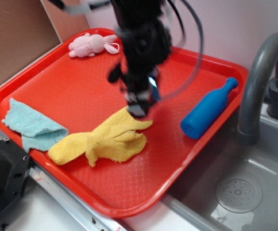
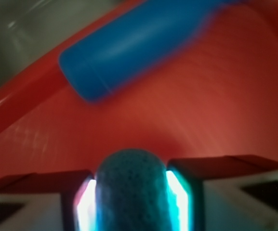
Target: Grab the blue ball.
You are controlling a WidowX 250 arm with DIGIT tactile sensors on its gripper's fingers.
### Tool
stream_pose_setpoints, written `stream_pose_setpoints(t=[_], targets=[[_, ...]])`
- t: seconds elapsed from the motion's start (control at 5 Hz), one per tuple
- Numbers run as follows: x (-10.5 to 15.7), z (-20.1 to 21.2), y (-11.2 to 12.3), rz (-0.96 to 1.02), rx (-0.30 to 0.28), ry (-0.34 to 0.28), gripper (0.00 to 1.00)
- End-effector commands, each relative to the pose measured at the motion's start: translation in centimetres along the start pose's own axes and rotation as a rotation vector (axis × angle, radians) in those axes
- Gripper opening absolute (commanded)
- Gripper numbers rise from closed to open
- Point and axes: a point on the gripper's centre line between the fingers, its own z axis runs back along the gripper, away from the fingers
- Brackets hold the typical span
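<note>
The blue ball (image 2: 131, 190), teal with a dimpled surface, sits squeezed between my two fingers at the bottom of the wrist view. My gripper (image 2: 131, 197) is shut on it. In the exterior view my gripper (image 1: 142, 98) is blurred and hangs over the middle of the red tray (image 1: 57, 82), just above the yellow cloth; only a sliver of blue (image 1: 153, 87) shows at its tip.
A smooth blue bottle (image 1: 209, 108) lies on the tray's right side and shows in the wrist view (image 2: 129, 45). A yellow cloth (image 1: 105, 142), a light blue cloth (image 1: 33, 125) and a pink plush toy (image 1: 88, 44) lie on the tray. A grey faucet (image 1: 259, 82) and sink (image 1: 240, 187) stand right.
</note>
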Motion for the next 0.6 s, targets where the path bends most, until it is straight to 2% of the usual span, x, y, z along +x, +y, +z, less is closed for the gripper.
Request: stream_pose_setpoints(t=[0.0,0.2,0.4], targets=[[-5.2,11.4,1.0,0.498,0.039,-0.111,0.0],[-7.6,11.9,-0.1,0.757,-0.015,-0.062,0.0],[-7.0,10.8,-0.3,0.985,-0.017,-0.061,0.0]])
